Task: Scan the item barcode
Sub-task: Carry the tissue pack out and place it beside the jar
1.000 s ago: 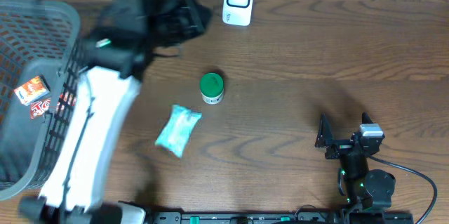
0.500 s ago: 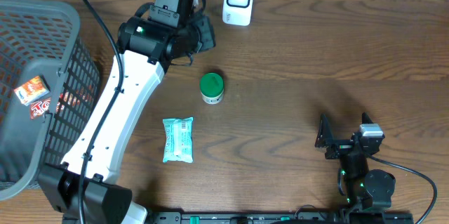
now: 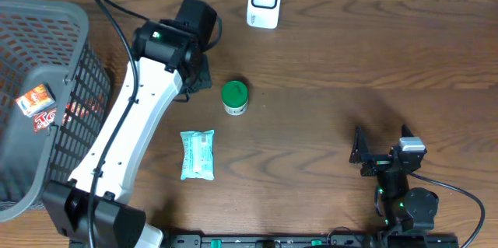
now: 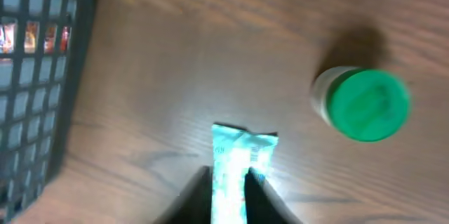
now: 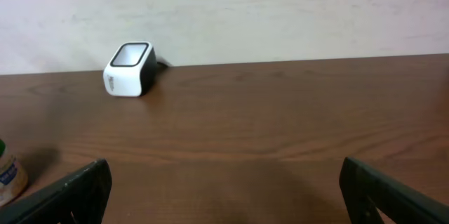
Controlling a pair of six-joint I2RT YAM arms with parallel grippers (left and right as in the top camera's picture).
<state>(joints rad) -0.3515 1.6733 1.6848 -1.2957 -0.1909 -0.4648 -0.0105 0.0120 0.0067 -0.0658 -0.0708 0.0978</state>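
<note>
The item, a teal packet [image 3: 197, 155], lies flat on the wooden table, held by neither gripper. The white barcode scanner [image 3: 264, 1] stands at the table's far edge and also shows in the right wrist view as the scanner [image 5: 130, 69]. My left gripper [image 3: 199, 73] hangs above the table beside a green-lidded jar [image 3: 235, 97], some way beyond the packet. In the left wrist view the gripper [image 4: 228, 176] has only a narrow slit between its fingers. The packet [image 4: 244, 148] shows far below through it. My right gripper [image 3: 381, 134] rests wide open and empty at the front right.
A grey mesh basket [image 3: 47, 30] holding red packets stands at the left; its wall [image 4: 35, 76] fills the left wrist view's left side. The jar [image 4: 361, 103] stands right of the packet. In the right wrist view, bare wood lies before the open gripper [image 5: 224, 189].
My left arm has pulled back from beside the scanner toward the jar. The packet went from tilted to lying straight. The left jaws have parted slightly. The right arm is still.
</note>
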